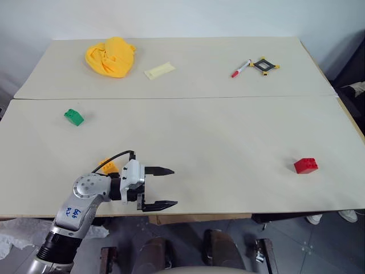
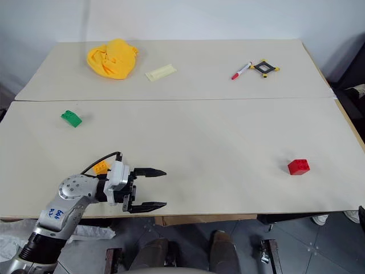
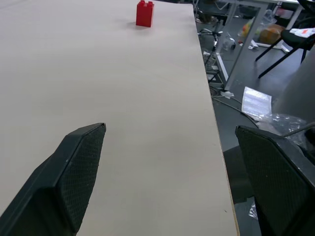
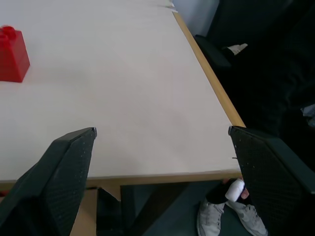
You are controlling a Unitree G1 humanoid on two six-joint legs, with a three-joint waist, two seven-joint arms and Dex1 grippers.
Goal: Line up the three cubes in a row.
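A red cube (image 1: 305, 165) stands near the table's front right; it is also the red cube (image 3: 144, 13) in the left wrist view and the red cube (image 4: 11, 54) in the right wrist view. A green cube (image 1: 73, 117) lies at the left. An orange-yellow cube (image 1: 108, 166) sits near the front left edge, partly behind my left arm. My left gripper (image 1: 163, 187) hovers over the front edge beside that cube, pointing right, open and empty. The right gripper (image 4: 162, 147) is open with nothing between its fingers, at the table's front right corner near the red cube.
A yellow cloth (image 1: 111, 56) and a pale yellow flat piece (image 1: 159, 71) lie at the back left. A red marker (image 1: 240, 68) and a black-and-yellow clip (image 1: 264, 65) lie at the back right. A seam (image 1: 182, 97) joins two tabletops. Chairs and a plastic bag stand on the floor.
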